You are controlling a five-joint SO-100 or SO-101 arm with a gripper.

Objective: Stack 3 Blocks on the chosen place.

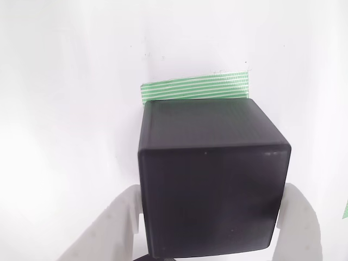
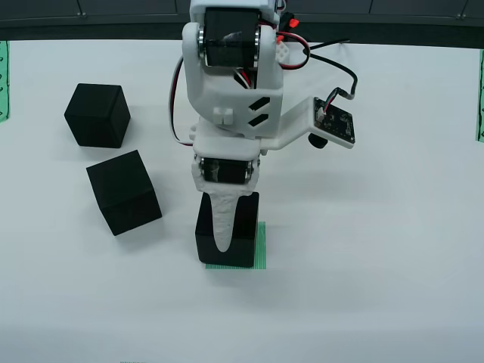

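In the view that rides on the gripper, a matte black block [image 1: 212,185] sits between my two white fingers [image 1: 117,223], and my gripper [image 1: 213,187] is shut on it. Just beyond the block shows a strip of the chosen place [image 1: 196,89], a green-and-white striped patch. From above, the same block [image 2: 240,227] covers most of the patch [image 2: 262,246], whose green shows along its right and lower sides. My gripper [image 2: 227,227] reaches down over it. I cannot tell whether the block touches the patch. Two more blocks [image 2: 97,113] [image 2: 123,190] lie to the left on the white table.
The arm's white body [image 2: 231,83] with its wires and a small camera board [image 2: 334,121] stands behind the patch. Narrow green-striped bands run along the table's left edge [image 2: 3,79] and right edge [image 2: 480,91]. A dark rail [image 2: 378,9] borders the far side.
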